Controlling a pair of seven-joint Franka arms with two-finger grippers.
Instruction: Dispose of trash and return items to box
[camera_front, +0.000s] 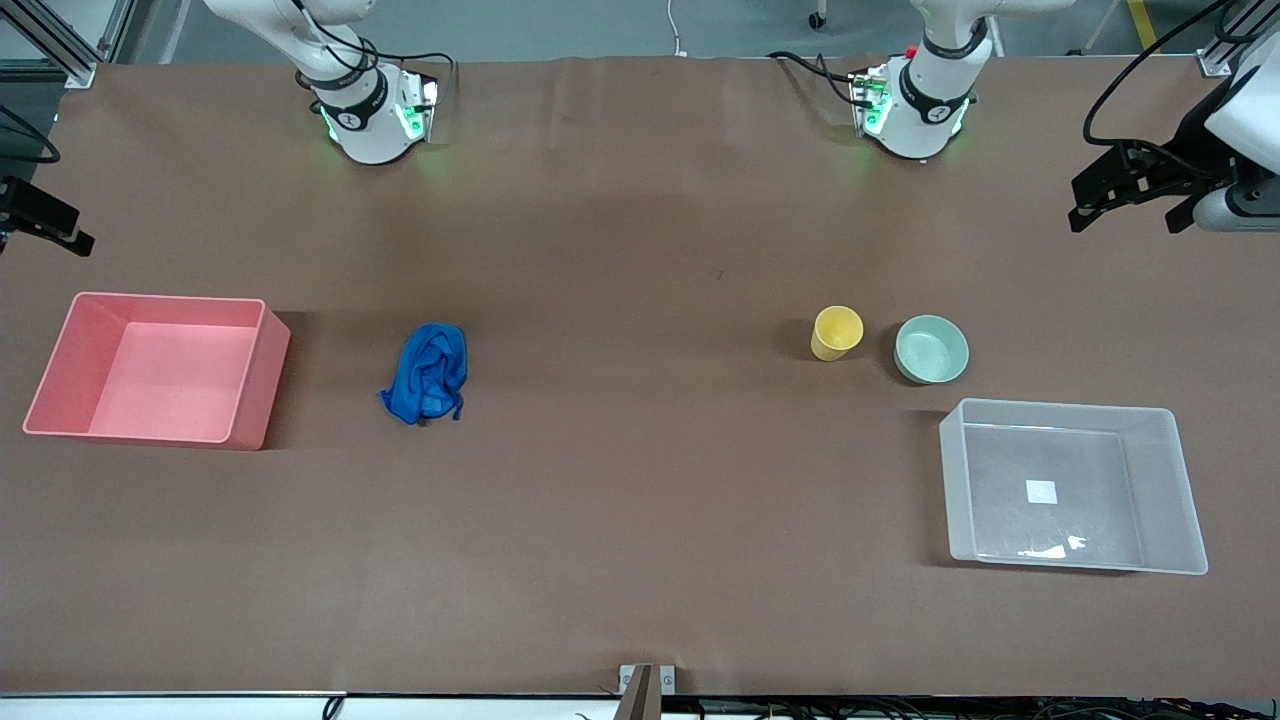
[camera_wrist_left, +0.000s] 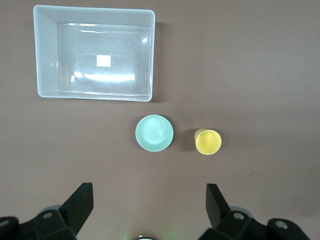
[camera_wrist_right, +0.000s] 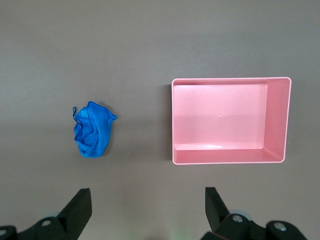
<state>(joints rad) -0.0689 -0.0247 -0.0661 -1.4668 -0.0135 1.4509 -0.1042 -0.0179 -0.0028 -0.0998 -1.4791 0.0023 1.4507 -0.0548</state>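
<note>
- The blue rag (camera_front: 426, 373) lies crumpled in a soft, wrinkled heap on the brown worktop (camera_front: 620, 480), royal blue with darker folds, beside the pink bin (camera_front: 160, 368) but apart from it, toward the right arm's end.
- The pink bin is an open rectangular tub with nothing in it.
- The yellow cup (camera_front: 836, 333) stands upright, mouth up, toward the left arm's end of the worktop; its plastic is a plain matte yellow.
- The mint-green bowl (camera_front: 931, 349) sits just beside the cup, not touching it, round and pale, a little wider than the cup.
- The clear box (camera_front: 1072, 485) is a translucent rectangular bin, nearer the front camera than the bowl and close to it; a small white label (camera_front: 1041, 491) shows on its floor, and nothing else is inside.
- The left hand (camera_wrist_left: 150, 205) hovers high over the worktop at the left arm's end, its two dark fingers (camera_wrist_left: 80, 202) spread wide apart, with the bowl, cup and box in view below it.
- The right hand (camera_wrist_right: 147, 205) hovers high at the right arm's end, fingers likewise spread apart, with the rag and pink bin below it.
</note>
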